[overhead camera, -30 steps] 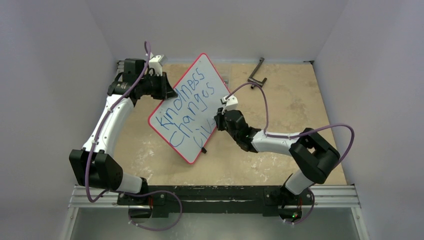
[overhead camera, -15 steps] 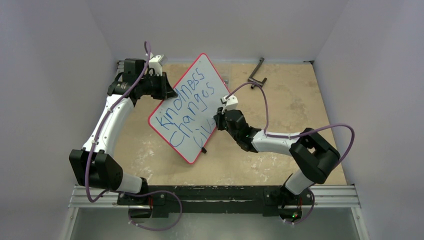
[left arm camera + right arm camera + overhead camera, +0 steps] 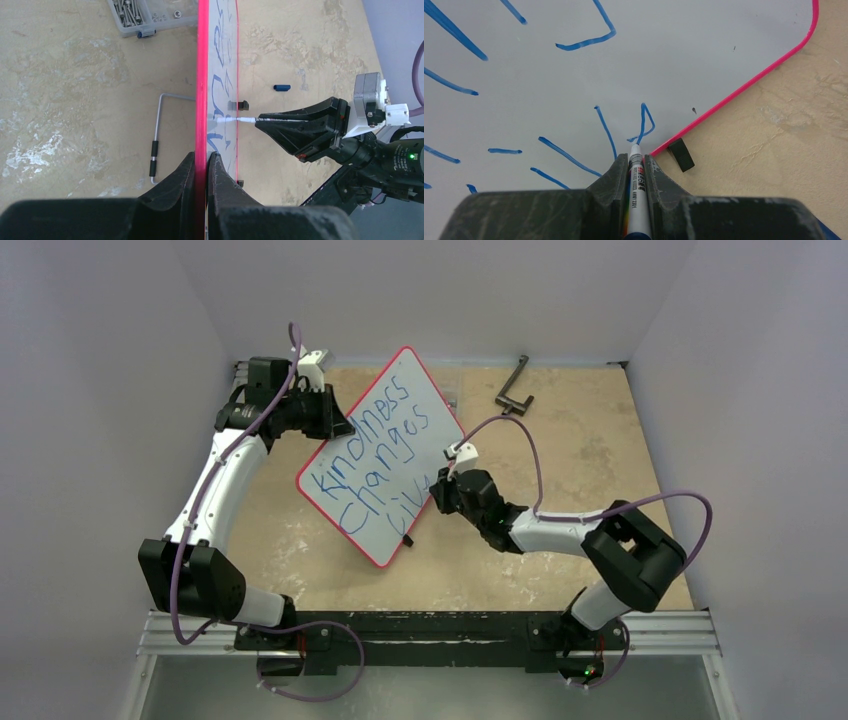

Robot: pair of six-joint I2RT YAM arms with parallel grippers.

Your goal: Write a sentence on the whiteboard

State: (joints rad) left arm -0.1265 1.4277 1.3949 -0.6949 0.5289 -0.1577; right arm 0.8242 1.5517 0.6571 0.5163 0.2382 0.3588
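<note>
The whiteboard (image 3: 412, 378), white with a red rim, stands tilted on the tan table. My left gripper (image 3: 336, 426) is shut on its upper left edge; in the left wrist view both fingers (image 3: 186, 172) pinch the red rim (image 3: 202, 75). The sentence (image 3: 375, 455), in blue, reads "Kindness Changes Liv" with a further stroke. My right gripper (image 3: 636, 157) is shut on a white marker (image 3: 636, 172), whose tip touches the board (image 3: 704, 55) at a fresh blue stroke (image 3: 644, 120) near the lower right rim. From the left wrist, the marker tip (image 3: 235, 120) meets the board face.
A clear compartment box of screws (image 3: 150, 15) lies behind the board. A bent metal rod (image 3: 156, 135) lies below the box in the left wrist view. A blue cap (image 3: 282, 87) is on the table. A black clip (image 3: 681, 154) sits at the rim. A black tool (image 3: 515, 385) is at the back.
My right gripper has slid toward the near side along the board's lower right edge with the marker, adding a stroke after "Liv". The left gripper and the board stay put.
</note>
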